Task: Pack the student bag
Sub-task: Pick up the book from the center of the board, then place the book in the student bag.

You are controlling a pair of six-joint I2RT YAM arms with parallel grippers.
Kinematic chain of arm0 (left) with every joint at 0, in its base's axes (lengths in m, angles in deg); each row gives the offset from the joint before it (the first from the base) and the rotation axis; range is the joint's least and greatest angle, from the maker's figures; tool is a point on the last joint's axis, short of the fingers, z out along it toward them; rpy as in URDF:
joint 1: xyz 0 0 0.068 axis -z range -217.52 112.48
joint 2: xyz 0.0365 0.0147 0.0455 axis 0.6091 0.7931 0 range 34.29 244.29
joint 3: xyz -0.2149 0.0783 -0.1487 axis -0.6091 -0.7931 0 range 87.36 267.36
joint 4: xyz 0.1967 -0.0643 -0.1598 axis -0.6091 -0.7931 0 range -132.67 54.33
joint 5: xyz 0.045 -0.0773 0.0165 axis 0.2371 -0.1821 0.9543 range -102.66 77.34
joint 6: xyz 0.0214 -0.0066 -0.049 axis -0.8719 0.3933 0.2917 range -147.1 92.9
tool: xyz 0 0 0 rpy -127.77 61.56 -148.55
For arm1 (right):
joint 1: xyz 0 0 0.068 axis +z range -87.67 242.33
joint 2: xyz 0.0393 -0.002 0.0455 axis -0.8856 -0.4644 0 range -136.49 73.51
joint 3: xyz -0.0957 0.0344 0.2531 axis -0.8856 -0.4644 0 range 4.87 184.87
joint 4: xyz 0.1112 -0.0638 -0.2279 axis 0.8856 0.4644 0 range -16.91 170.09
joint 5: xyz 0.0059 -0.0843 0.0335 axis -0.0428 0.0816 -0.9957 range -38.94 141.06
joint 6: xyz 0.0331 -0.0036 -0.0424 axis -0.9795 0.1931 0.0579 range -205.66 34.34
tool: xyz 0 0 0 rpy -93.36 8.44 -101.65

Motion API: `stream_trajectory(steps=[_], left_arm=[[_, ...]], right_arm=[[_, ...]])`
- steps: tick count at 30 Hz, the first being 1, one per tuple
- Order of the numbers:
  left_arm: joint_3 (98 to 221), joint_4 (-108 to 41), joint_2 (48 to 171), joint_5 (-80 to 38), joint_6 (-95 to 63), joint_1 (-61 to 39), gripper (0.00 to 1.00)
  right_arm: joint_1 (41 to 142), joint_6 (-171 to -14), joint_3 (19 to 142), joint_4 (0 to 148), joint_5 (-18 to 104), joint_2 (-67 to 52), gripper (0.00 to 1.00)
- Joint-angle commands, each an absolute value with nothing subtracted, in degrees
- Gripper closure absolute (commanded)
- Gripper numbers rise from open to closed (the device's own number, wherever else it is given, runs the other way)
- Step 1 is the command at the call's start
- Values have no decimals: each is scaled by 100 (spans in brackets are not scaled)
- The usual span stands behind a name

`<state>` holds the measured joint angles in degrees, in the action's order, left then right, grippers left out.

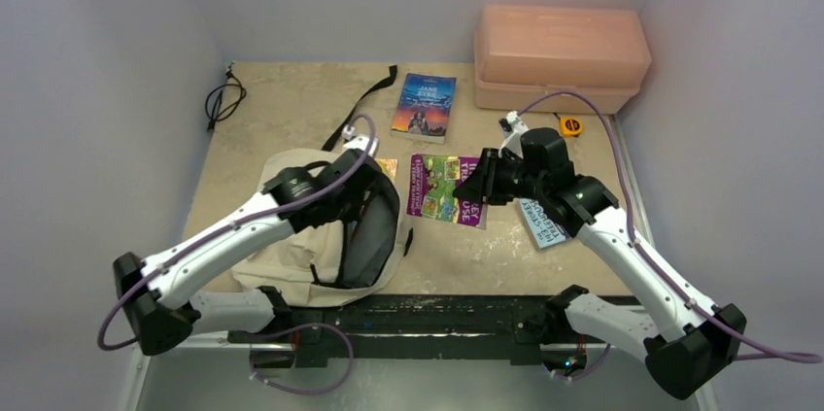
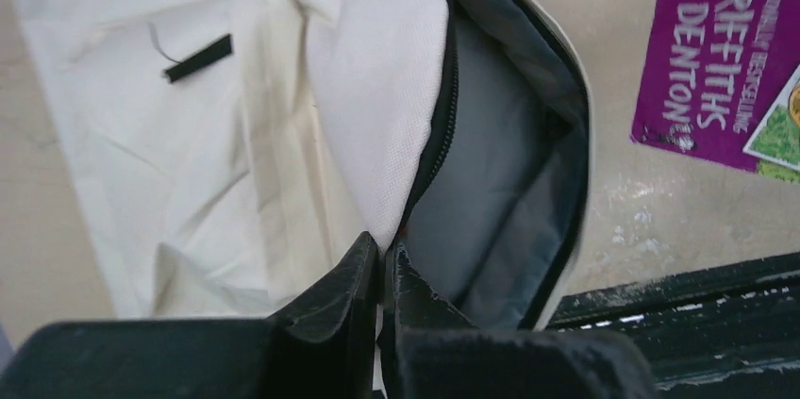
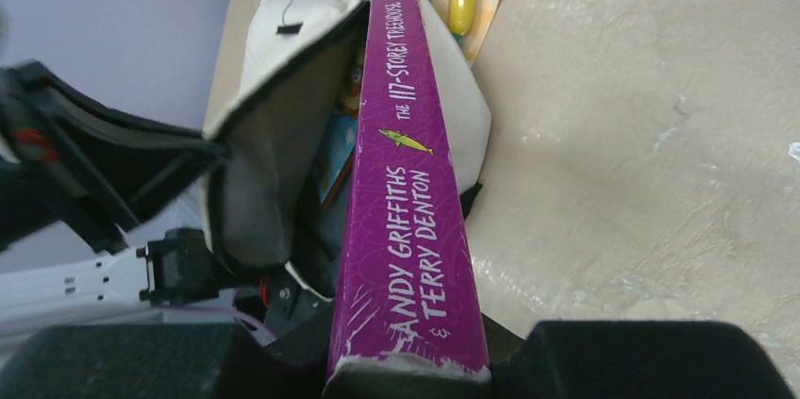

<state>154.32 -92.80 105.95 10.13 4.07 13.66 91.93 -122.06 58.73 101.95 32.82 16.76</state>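
Book (image 3: 406, 182) "117-Storey Treehouse" is clamped in right hand (image 3: 408, 366), left hand (image 2: 384, 262) pinching student bag (image 2: 189, 135)

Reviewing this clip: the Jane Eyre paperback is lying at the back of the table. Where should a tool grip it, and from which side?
Probably from above, pinching across the Jane Eyre paperback on its two long edges. It lies flat, cover up, so no face can be pinched, and there is bare table beside both long edges for the fingers to come down.
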Motion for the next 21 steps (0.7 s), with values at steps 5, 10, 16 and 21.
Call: stream_trajectory(steps=[5, 10, 16, 21], left_arm=[[15835, -9334, 9433, 2544, -226, 1293, 100], [15977, -9148, 9417, 2265, -446, 1293, 100], [16086, -9072, 9370, 1515, -550, 1293, 100], [16131, -9107, 9155, 1023, -581, 1293, 100]], right_arm=[[9240, -12378, 6006, 9426, 338, 1640, 100], [9875, -13317, 5419, 8315, -87, 1206, 100], [10350, -15046, 5320, 6361, 1138, 208, 100], [10389, -16020, 5309, 4978, 1670, -918, 100]])
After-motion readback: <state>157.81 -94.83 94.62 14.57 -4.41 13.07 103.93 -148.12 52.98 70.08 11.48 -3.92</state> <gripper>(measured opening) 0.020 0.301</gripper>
